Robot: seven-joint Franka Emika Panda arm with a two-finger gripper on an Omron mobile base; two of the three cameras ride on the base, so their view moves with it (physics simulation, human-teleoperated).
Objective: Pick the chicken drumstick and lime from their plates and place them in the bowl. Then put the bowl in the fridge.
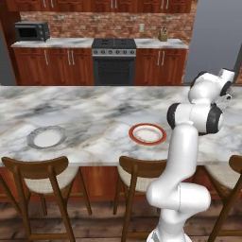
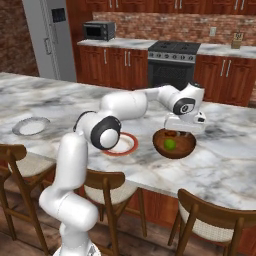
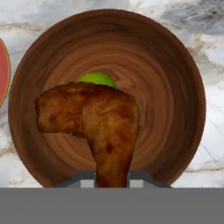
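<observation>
Gripper point(image 3: 112, 183) clamped on chicken drumstick point(image 3: 94, 122), held over bowl point(image 3: 175, 87); lime point(image 3: 97, 78) already inside. Remaining: release drumstick, move bowl to fridge point(image 2: 50, 35).

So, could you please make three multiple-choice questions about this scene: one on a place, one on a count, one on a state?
1. Where is the lime?
A. On the grey-rimmed plate
B. In the bowl
C. On a stool

2. How many plates lie on the marble counter?
A. One
B. Two
C. Four

3. What is the gripper doing?
A. Standing open over an orange-rimmed plate
B. Shut on nothing
C. Shut on the chicken drumstick above the bowl

Answers:
1 B: the green fruit sits at the bottom of the wooden bowl.
2 B: the grey-rimmed plate and the orange-rimmed plate, both bare.
3 C: in the hand view the thin end of the drumstick runs down between the fingertips, with the bowl behind it.
</observation>
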